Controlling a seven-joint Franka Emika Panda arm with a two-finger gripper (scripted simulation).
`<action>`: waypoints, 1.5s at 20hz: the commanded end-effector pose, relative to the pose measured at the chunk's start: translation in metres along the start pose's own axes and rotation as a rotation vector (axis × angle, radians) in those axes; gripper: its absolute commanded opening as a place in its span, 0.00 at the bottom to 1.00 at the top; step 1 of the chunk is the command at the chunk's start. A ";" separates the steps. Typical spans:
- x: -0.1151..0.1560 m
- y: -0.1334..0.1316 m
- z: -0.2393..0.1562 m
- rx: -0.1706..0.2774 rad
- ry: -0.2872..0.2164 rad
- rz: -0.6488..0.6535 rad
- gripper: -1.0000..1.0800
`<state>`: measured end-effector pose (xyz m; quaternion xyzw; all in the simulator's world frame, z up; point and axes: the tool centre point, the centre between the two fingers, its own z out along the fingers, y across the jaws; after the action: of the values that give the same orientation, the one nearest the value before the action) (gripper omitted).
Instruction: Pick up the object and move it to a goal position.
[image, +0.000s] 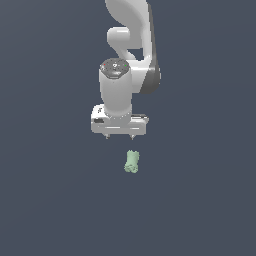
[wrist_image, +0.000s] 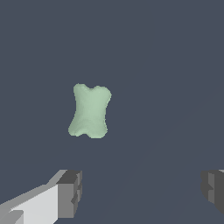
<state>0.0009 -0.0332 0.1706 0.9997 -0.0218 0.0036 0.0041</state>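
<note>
The object (image: 132, 162) is a small pale mint-green knobbly piece lying on the dark grey floor. In the exterior view it lies just below my white gripper (image: 119, 136) and slightly toward that view's right. My gripper hangs above it with its fingers pointing down, wide apart and empty. In the wrist view the object (wrist_image: 90, 111) shows whole, apart from both grey fingertips (wrist_image: 70, 194), and off the middle of the gap between them. My gripper (wrist_image: 142, 191) touches nothing.
The white arm (image: 131, 45) rises behind the gripper in the exterior view. The dark grey floor (image: 55, 200) spreads flat all around with nothing else on it.
</note>
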 end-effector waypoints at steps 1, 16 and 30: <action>0.000 0.000 0.000 0.000 0.000 0.000 0.96; 0.005 -0.004 -0.004 -0.027 0.001 -0.015 0.96; 0.040 -0.043 0.049 -0.001 -0.005 0.089 0.96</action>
<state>0.0389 0.0035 0.1282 0.9982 -0.0599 0.0014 0.0059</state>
